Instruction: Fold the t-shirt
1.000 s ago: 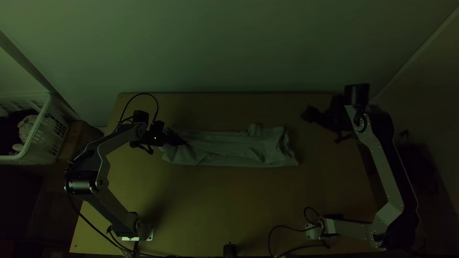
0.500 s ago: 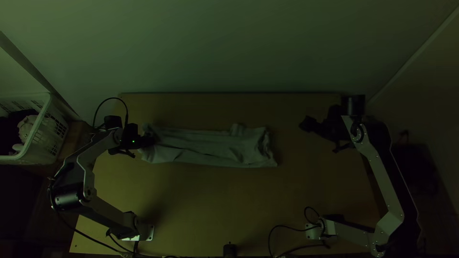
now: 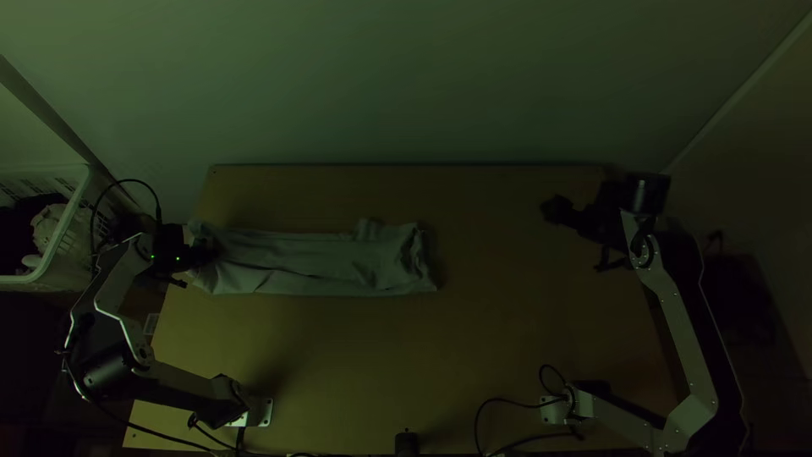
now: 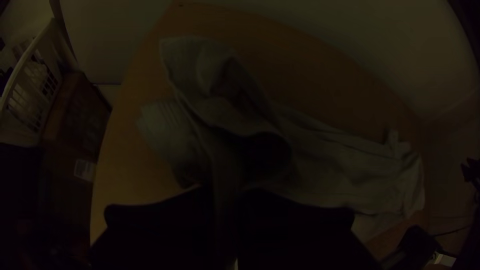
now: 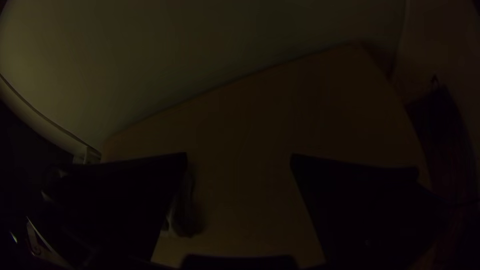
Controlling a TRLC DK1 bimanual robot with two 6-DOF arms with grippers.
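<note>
Near side 1st: light wood worktop [image 3: 381, 355], smooth & flat, w/ a thin black cable [image 3: 499, 401] looping by the right arm's base. Farther in, abt mid-depth, is the t-shirt [image 3: 317, 272], and tbh that's the news: in the last sec the left arm dragged the whole thing left, so it went from roughly the middle to right by the worktop's left edge. Left pincer [image 3: 205, 253] is closed on the shirt's left end, cloth pinched btwn its fingers. The strip kept p. much the same shape while sliding, so IMO this is a tug to straighten/reposition rather than a new fold, and it's already folded down narrow. Prob. needs the short fold next; risk is pulling that end off the edge. Cloth is pale, soft & thin-ish, w/ long shallow creases running left-right; near edge fairly straight, right end rumpled, gripped end bunched w/ what looks like ribbing, and a small stub [image 3: 366, 228] poking up on the far edge. Right pincer [image 5: 239, 159] is wide open w/ nothing in it, hanging over the far right, well apart from the shirt. Off left: white plastic lattice basket [image 3: 61, 241] w/ crumpled clothes [image 3: 46, 224]. Farthest back, plain smooth wall [image 3: 406, 85].
</note>
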